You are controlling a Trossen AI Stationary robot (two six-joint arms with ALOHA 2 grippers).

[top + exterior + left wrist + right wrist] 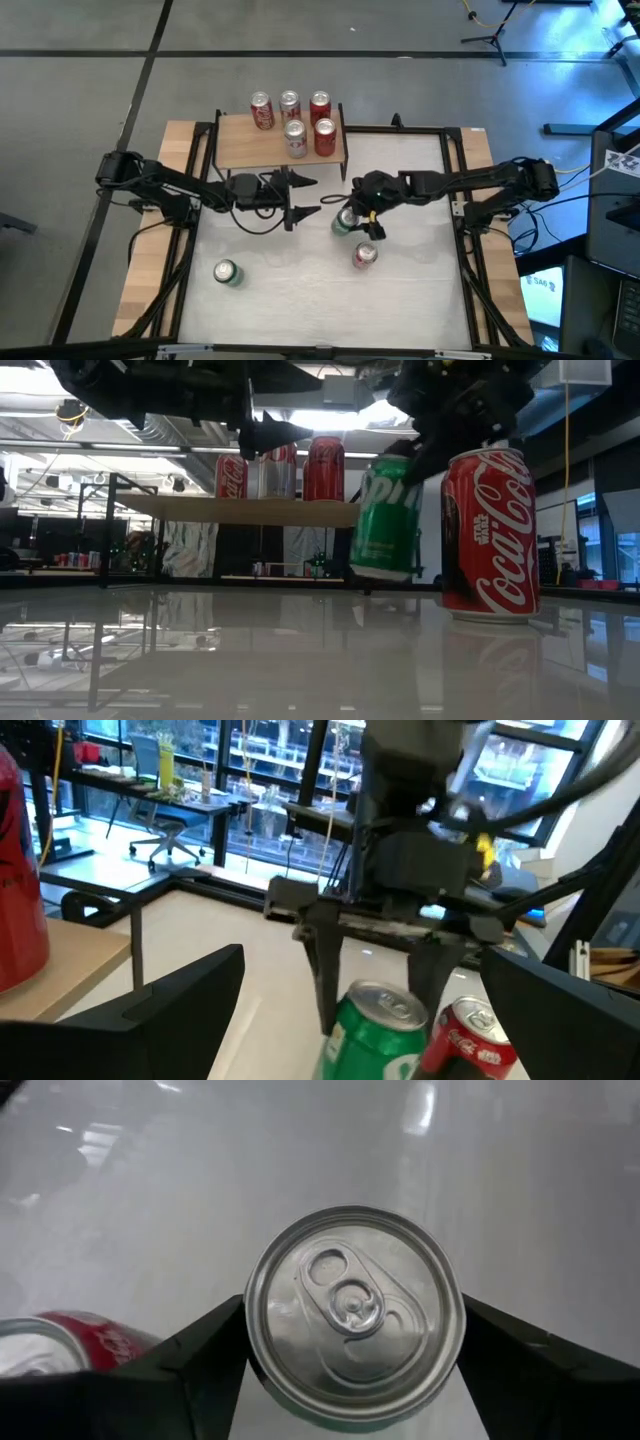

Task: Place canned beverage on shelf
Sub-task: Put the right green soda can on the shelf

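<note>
My right gripper [352, 218] is shut on a green can [344, 222] near the table's middle, in front of the shelf. The shelf [240, 148] is a small light-wood board on thin black legs at the table's far side, and several red and silver cans stand on it. A red cola can [365, 255] stands upright on the table just nearer than the green can. My left gripper [302, 198] is open and empty, level, to the left of the green can and pointing at it. My right gripper pinches the green can's side wall just under its top rim [258, 1342] between its two fingers, one on each side. The fingers [195, 1355] come from above, pointing down. In the low view the can [385, 515] hangs slightly tilted, clear of the table.
A second green can [227, 272] stands on the table at the near left. Wooden side strips [150, 270] and black frame rails run along both table edges. The white tabletop [420, 290] is bare at the near right.
</note>
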